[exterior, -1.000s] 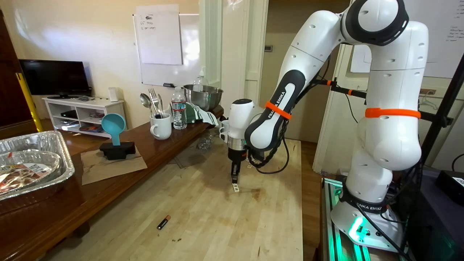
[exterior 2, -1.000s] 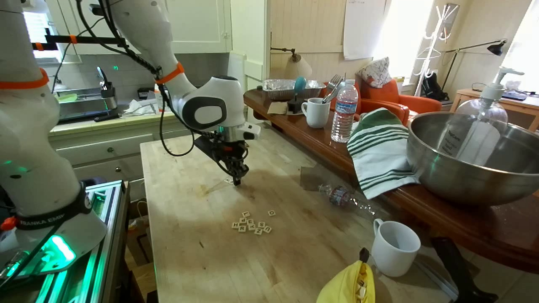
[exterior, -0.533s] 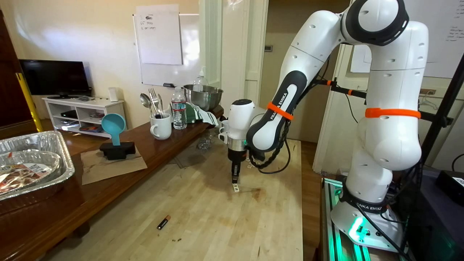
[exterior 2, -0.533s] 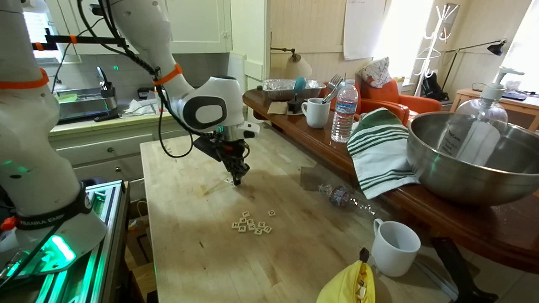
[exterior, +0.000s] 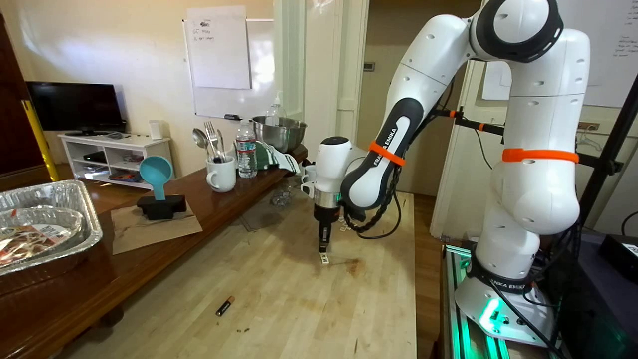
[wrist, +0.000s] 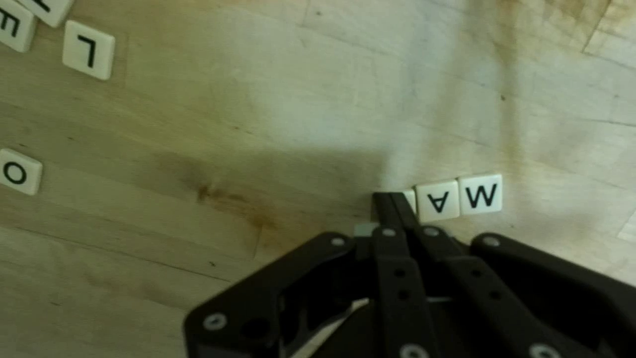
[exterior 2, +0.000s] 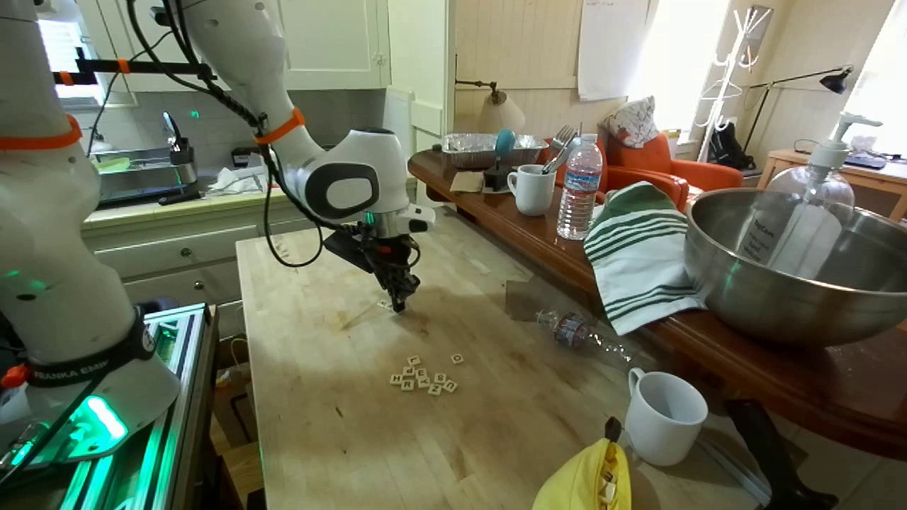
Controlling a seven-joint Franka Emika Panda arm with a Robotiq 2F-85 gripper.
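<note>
Exterior views both show your forearm drawn back slightly compared with a second ago, while your jaws stand over nearly the same spot and the letter tiles have not visibly shifted. Your jaws are pressed together, tips low over the counter. Wrist view puts a partly covered tile right at those tips, its letter hidden; you cannot tell whether they touch it. Just beside it lies the A tile, then an end tile reading M or W, the three in a row. Well apart from your jaws, you see the L tile and the O tile. Beyond those, in an exterior view, a yellow pouch and a white mug sit near each other.
</note>
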